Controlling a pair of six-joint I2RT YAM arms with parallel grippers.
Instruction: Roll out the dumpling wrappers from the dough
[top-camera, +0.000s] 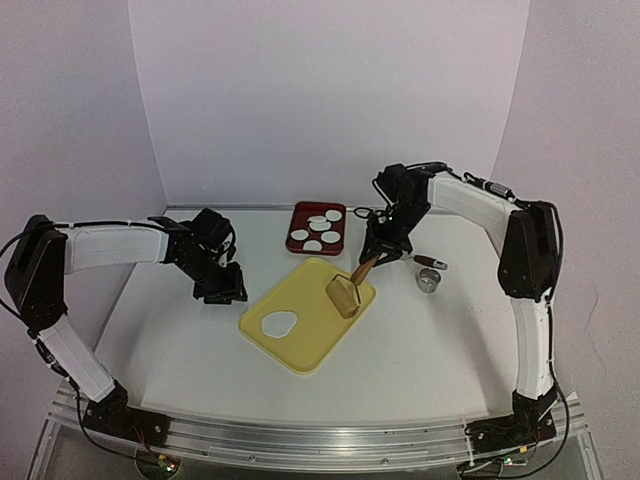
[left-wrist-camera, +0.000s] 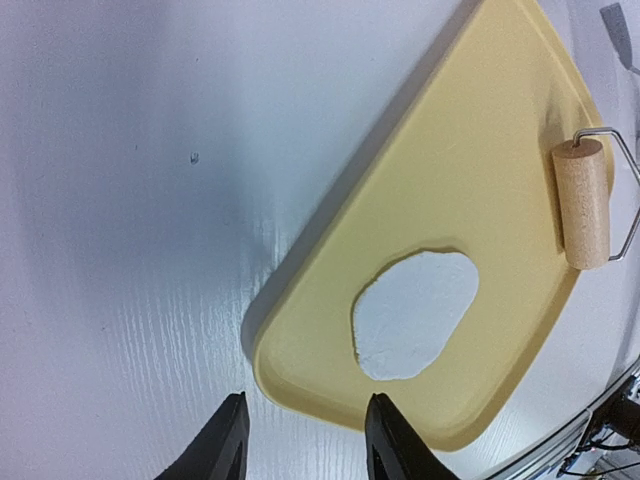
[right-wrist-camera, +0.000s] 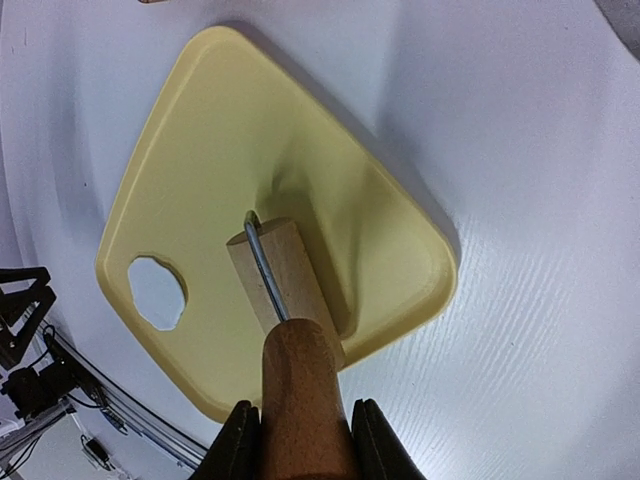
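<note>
Partly out of frame: roller handle (right-wrist-camera: 300, 390)

White arm shells (top-camera: 110, 245), black joints (top-camera: 525, 250), black tapered fingers (left-wrist-camera: 225, 445), thin cables (top-camera: 480, 181)

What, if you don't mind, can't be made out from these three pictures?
- Right wrist view: the roller handle's end is cut off by the bottom edge, inside the right gripper.
- Same view: whether the roller touches the board is hidden by the roller itself.
- Top view: the wrappers in the tray are too small to tell whether any overlap.
- Top view: the tool behind the cutter is too small to identify.
</note>
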